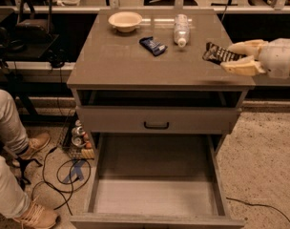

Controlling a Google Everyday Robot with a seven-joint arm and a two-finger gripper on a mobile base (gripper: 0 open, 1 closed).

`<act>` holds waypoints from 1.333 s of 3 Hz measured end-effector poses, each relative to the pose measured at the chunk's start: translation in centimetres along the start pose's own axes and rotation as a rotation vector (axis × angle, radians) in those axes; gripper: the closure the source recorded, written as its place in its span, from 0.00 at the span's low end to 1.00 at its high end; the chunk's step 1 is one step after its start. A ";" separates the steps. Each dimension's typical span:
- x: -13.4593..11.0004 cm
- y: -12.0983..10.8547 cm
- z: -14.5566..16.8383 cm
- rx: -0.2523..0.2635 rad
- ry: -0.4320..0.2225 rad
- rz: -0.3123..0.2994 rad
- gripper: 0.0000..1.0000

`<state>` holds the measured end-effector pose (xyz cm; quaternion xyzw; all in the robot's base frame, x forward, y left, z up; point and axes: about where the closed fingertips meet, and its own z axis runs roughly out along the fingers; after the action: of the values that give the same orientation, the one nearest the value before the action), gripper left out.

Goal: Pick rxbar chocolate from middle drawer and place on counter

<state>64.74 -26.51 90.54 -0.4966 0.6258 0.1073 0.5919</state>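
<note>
My gripper [232, 57] comes in from the right edge, its pale fingers opening around the rxbar chocolate [216, 53], a dark wrapper with pale markings. The bar hangs just above the right part of the counter [135, 66]. The middle drawer [157, 119] is pushed in below the counter, and only its front with a black handle shows; its inside is hidden. Below it a wide lower drawer [157, 190] is pulled out, with a bare pale floor.
On the counter stand a pale bowl [125, 20] at the back left, a blue wrapped packet [152, 45] in the middle and a lying plastic bottle [181, 28]. A person's legs and boots [33, 147] are at the left. Cables lie on the floor.
</note>
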 end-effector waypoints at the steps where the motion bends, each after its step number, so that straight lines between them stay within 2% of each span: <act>1: -0.8 -1.4 3.2 -0.035 -0.016 0.020 0.61; 2: -1.4 -2.3 5.9 -0.061 -0.027 0.036 0.37; 3: -1.5 -2.9 9.3 -0.099 -0.037 0.056 0.06; 4: -1.3 -3.0 11.3 -0.124 -0.041 0.073 0.00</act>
<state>73.88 -19.14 89.90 -0.5068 0.6234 0.1775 0.5683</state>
